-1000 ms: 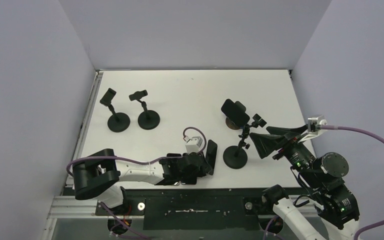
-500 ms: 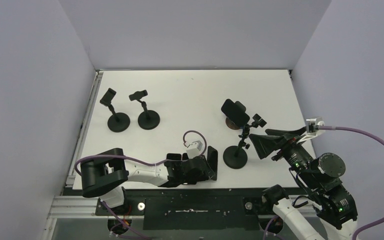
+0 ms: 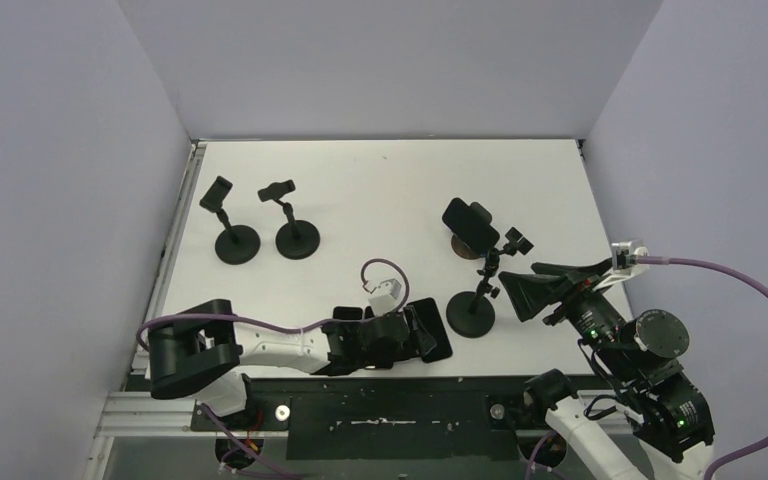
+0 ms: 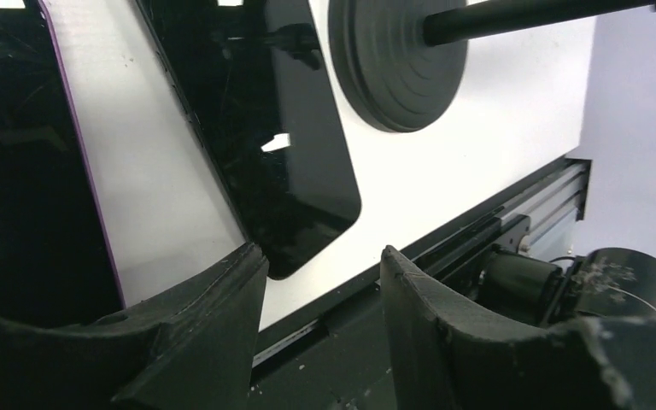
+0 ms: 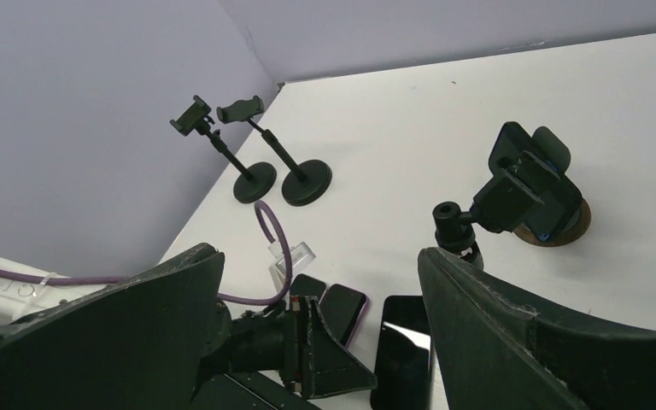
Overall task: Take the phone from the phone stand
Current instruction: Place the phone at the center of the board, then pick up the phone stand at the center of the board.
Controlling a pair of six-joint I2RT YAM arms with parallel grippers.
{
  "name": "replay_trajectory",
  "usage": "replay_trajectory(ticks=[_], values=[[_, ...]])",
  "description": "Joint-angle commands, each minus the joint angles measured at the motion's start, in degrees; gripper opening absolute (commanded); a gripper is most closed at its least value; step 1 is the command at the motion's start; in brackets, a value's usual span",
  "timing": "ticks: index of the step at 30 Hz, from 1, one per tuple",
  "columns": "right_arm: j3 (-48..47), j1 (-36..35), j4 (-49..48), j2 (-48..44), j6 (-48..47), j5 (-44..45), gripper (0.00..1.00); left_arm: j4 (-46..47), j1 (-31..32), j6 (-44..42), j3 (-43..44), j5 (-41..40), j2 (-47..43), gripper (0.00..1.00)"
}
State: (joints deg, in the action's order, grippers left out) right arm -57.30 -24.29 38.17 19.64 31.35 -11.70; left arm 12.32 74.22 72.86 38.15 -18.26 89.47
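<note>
one black phone [image 5: 406, 342] is already lying flat on the table [image 3: 360, 190] just left of the empty stand [image 3: 472, 312], beside a purple-edged phone [image 5: 343, 303], so that removal is looking done. the left gripper [image 4: 320, 290] is hovering low at those phones, jaws standing partly apart and gripping nothing, while the right gripper [image 5: 318, 254] is waiting just right of the empty stand with jaws spread wide and empty. a mounted phone [image 3: 470, 226] is sitting clamped in the back stand [image 5: 581, 224], just behind the empty stand, so that one is likely remaining to be freed.
</note>
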Motion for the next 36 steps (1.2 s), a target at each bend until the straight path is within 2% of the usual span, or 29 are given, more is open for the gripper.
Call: replay_trajectory(ticks=[1, 4, 7, 9, 13, 16, 19, 25, 32, 36], values=[[0.8, 0.4, -0.4, -1.2, -0.1, 1.5, 0.87, -1.7, 0.3, 0.0, -1.4, -3.1, -6.3, 0.51], [0.6, 0.4, -0.3, -1.3, -0.4, 1.6, 0.87, -4.1, 0.3, -2.5, -1.5, -4.5, -10.0, 0.52], [-0.3, 0.4, -0.3, -1.3, -1.2, 1.4, 0.87, -4.5, 0.3, -10.4, 0.8, -5.2, -13.1, 0.54], [-1.0, 0.4, -0.6, -1.2, -1.9, 1.0, 0.87, -0.4, 0.2, -18.5, 2.0, -5.5, -14.6, 0.59], [-2.7, 0.4, -0.8, -0.8, -3.2, 0.8, 0.87, 12.2, 0.2, -35.2, 3.0, -3.2, -16.2, 0.76], [-3.3, 0.4, -0.6, -0.4, -3.7, 1.0, 0.87, 21.8, 0.0, -49.5, 4.5, -0.2, -14.5, 0.81], [-3.7, 0.4, -0.7, -0.2, -3.9, 0.8, 0.87, 26.6, -1.2, -57.6, 8.8, 2.8, -10.7, 0.84], [-5.4, 0.4, 0.2, 0.8, -4.8, 0.5, 0.87, 33.4, -6.8, -58.0, 15.7, 15.4, -2.4, 0.85], [-7.2, 0.4, 1.3, 1.8, -5.9, 0.6, 0.87, 30.6, -8.1, -58.4, 24.1, 18.3, 7.3, 0.86], [-8.1, 0.3, 1.8, 2.2, -6.6, 0.7, 0.87, 31.6, -8.3, -57.5, 26.0, 21.5, 10.6, 0.86]])
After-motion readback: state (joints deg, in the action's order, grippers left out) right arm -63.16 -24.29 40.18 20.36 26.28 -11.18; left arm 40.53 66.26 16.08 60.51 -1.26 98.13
